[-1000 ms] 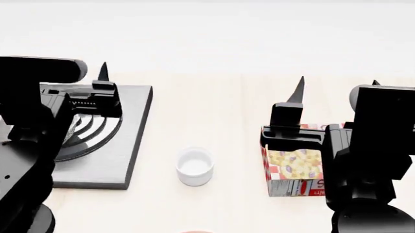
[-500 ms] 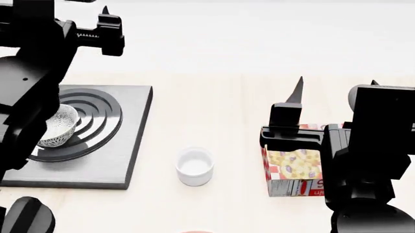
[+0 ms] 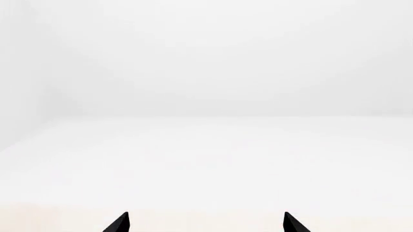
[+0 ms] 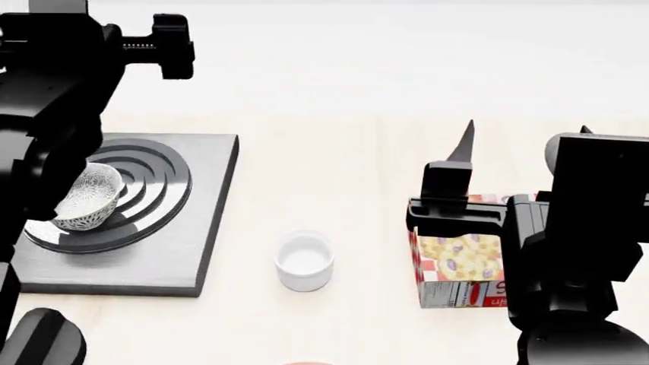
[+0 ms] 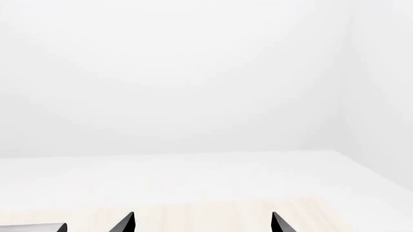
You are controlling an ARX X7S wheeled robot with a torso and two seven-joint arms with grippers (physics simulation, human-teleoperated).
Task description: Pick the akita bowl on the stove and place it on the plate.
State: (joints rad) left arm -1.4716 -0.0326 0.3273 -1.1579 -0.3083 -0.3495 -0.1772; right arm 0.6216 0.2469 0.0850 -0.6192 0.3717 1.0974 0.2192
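Observation:
The akita bowl, white with a dark speckled pattern, sits on the ring burner of the dark grey stove at the left of the head view. My left arm is raised above and behind the stove, clear of the bowl. In the left wrist view my left gripper is open and holds nothing. My right gripper hovers over the right side of the table, also open and empty. Of the plate, only a thin reddish sliver at the bottom edge of the head view may be its rim.
A small plain white cup stands on the pale wooden table, right of the stove. A printed food box lies under my right arm. Both wrist views face a blank white wall beyond the table's far edge.
My left arm has lifted from over the stove up toward the back, uncovering the bowl on the burner. The bowl, cup, box and right arm have not moved.

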